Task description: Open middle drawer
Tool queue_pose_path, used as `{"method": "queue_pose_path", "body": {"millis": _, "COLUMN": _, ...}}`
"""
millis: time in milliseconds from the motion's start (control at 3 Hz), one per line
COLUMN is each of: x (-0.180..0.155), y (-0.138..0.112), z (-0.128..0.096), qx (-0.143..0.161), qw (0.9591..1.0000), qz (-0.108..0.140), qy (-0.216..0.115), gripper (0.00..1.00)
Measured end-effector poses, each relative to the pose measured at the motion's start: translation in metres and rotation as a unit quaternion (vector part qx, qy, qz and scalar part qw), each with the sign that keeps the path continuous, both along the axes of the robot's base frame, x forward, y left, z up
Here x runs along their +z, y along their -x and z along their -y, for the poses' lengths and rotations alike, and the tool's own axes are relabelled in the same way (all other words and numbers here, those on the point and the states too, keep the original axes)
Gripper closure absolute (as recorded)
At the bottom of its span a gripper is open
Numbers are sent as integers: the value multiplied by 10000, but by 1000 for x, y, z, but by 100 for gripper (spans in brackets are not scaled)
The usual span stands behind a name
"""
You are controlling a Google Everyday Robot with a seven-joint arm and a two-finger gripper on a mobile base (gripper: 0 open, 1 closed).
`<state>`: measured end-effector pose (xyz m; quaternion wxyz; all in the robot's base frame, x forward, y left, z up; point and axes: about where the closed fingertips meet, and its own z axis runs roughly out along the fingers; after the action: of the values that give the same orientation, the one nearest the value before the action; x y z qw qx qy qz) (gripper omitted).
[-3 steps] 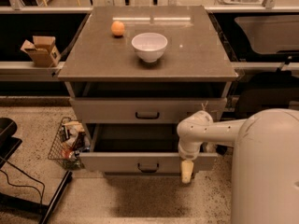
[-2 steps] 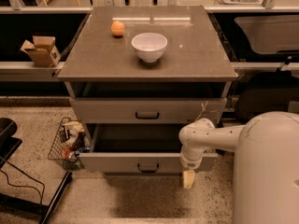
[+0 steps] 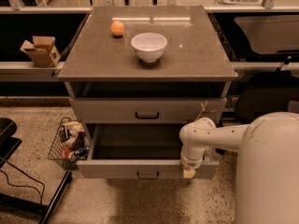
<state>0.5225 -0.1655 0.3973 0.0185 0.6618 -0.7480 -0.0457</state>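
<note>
Under the desk [image 3: 201, 55] I count two drawers: an upper drawer [image 3: 117, 110] and, below it, the middle drawer [image 3: 112, 168], pulled out. My end effector [image 3: 188, 173] sits at the right part of its front; open or closed, I cannot tell. On top: one bowl [image 3: 149, 46], one orange [image 3: 117, 28].

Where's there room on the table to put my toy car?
The tabletop is bare right of the white bowl and along its front edge. It is crowded at the back left, where the orange sits near the bowl. The open middle drawer looks bare inside, but the gripper hangs at its front right.
</note>
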Motion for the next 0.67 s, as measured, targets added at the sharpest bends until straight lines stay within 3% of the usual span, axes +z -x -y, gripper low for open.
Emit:
{"method": "queue_pose_path", "body": {"millis": 333, "x": 12, "y": 12, "z": 4, "qx": -104, "qw": 9999, "qz": -10, "qy": 18, "gripper": 99}}
{"method": "queue_pose_path", "body": {"millis": 667, "x": 11, "y": 14, "z": 4, "qx": -104, "qw": 9999, "qz": -10, "qy": 18, "gripper": 100}}
